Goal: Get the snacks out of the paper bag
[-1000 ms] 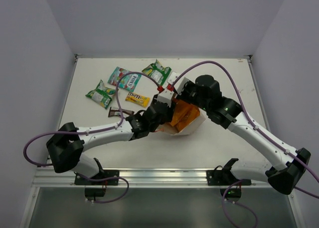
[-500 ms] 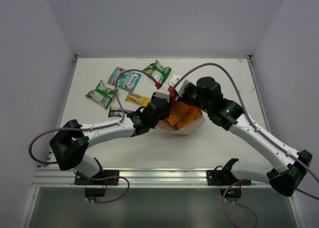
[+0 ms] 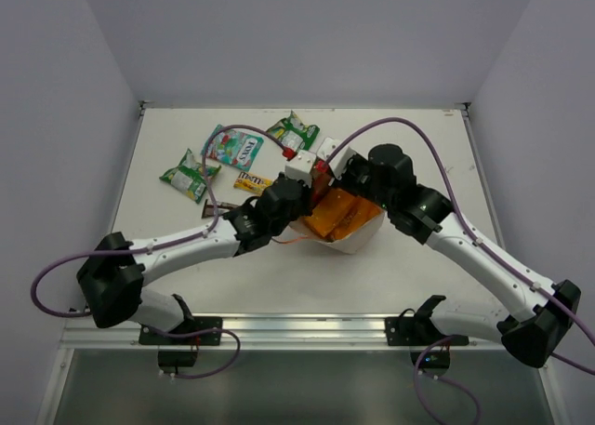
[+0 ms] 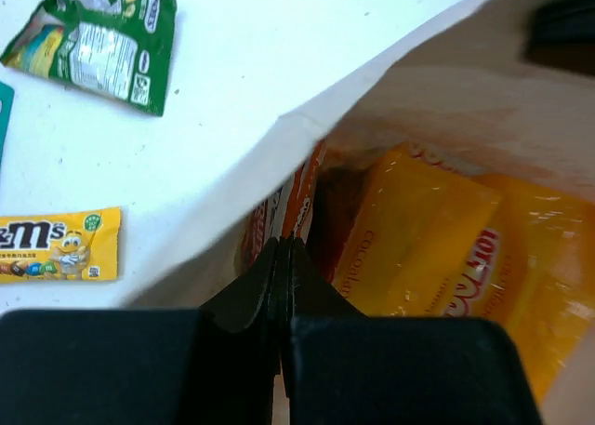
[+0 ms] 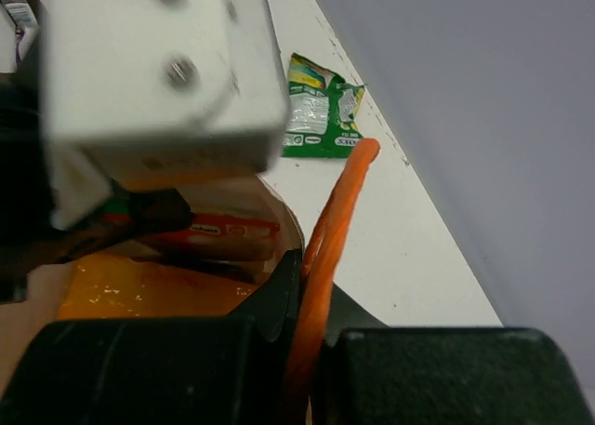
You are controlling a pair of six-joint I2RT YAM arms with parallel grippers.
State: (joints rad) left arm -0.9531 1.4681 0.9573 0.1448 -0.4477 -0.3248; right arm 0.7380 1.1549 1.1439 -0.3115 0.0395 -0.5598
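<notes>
The paper bag (image 3: 361, 237) stands upright mid-table, mouth up. My right gripper (image 5: 311, 276) is shut on its orange string handle (image 5: 339, 202), holding the rim up. Two glossy orange-yellow bags (image 4: 418, 230) and a red-white packet (image 4: 299, 188) lie inside. My left gripper (image 4: 284, 250) reaches into the mouth, jaws pressed together on that packet's lower edge. Other snacks lie on the table: a green-white pouch (image 3: 190, 176), a teal pouch (image 3: 232, 147), a green pouch (image 3: 293, 132), a yellow bar (image 3: 249, 181) and a dark brown bar (image 3: 218, 208).
The left wrist's white camera housing (image 5: 158, 62) hangs close over the bag mouth, right beside my right wrist. Grey walls enclose the table (image 3: 437, 146) on three sides. The loose packets sit at the back left, behind the left forearm.
My left gripper has risen slightly and closed from open. The bag's mouth has shifted slightly. The right gripper keeps its hold on the handle.
</notes>
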